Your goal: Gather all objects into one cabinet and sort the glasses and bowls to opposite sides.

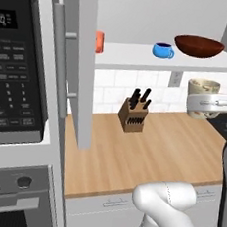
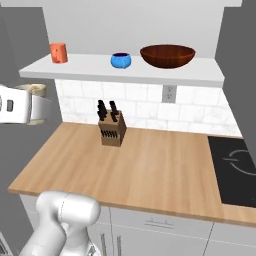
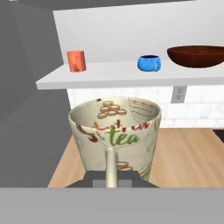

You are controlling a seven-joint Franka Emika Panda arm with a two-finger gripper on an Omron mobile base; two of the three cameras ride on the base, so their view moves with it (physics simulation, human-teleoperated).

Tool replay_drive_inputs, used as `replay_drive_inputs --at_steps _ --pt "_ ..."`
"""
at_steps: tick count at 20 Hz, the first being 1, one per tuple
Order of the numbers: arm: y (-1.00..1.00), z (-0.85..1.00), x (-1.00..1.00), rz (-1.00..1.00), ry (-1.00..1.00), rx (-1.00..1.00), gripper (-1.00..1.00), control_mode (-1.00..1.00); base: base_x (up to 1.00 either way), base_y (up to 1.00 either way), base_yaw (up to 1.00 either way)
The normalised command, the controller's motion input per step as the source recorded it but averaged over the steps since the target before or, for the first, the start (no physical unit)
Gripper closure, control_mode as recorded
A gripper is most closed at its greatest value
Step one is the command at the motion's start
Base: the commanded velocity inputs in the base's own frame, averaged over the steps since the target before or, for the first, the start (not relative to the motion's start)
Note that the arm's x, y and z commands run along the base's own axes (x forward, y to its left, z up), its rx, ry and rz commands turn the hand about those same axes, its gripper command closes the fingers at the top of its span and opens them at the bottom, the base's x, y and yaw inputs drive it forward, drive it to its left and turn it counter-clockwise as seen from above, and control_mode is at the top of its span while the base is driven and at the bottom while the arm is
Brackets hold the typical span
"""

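Note:
My gripper (image 3: 111, 176) is shut on the handle of the cream mug (image 3: 116, 133), which stays upright in the air above the wooden counter, below shelf height. The mug (image 1: 203, 89) and gripper (image 1: 208, 102) hang at the right in the left base view; in the right base view the mug (image 2: 33, 91) and gripper (image 2: 41, 110) sit at the far left. On the white cabinet shelf (image 2: 95, 70) stand the orange cup (image 2: 58, 52) at the left, a squat blue cup (image 2: 121, 60) in the middle and the wide brown bowl (image 2: 167, 55) to the right.
A knife block (image 2: 111, 128) stands on the wooden counter (image 2: 150, 170) against the tiled wall. A black cooktop (image 2: 239, 170) lies at the counter's right end. A microwave (image 1: 16, 67) and oven (image 1: 9, 194) fill the tall unit on the left.

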Motion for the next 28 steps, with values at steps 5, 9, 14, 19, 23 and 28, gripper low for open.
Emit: replay_drive_inputs --at_steps 5,9,14,19,23,28 --pt "0.0 0.0 0.0 0.0 0.0 0.0 1.0 1.0 0.35 0.18 0.0" --pt "0.14 0.0 0.46 0.0 0.0 0.0 1.0 -1.0 0.13 0.05 0.0" --pt "0.08 0.0 0.69 0.04 0.0 0.02 1.0 -1.0 0.0 0.0 0.0" --pt "0.0 0.04 0.33 0.24 0.0 0.03 1.0 -1.0 0.0 0.0 0.0" --pt "0.27 0.25 0.16 0.18 -0.03 0.0 1.0 -1.0 0.0 0.0 0.0" --pt "0.39 0.29 0.22 0.09 -0.02 0.0 1.0 -1.0 0.0 0.0 0.0"
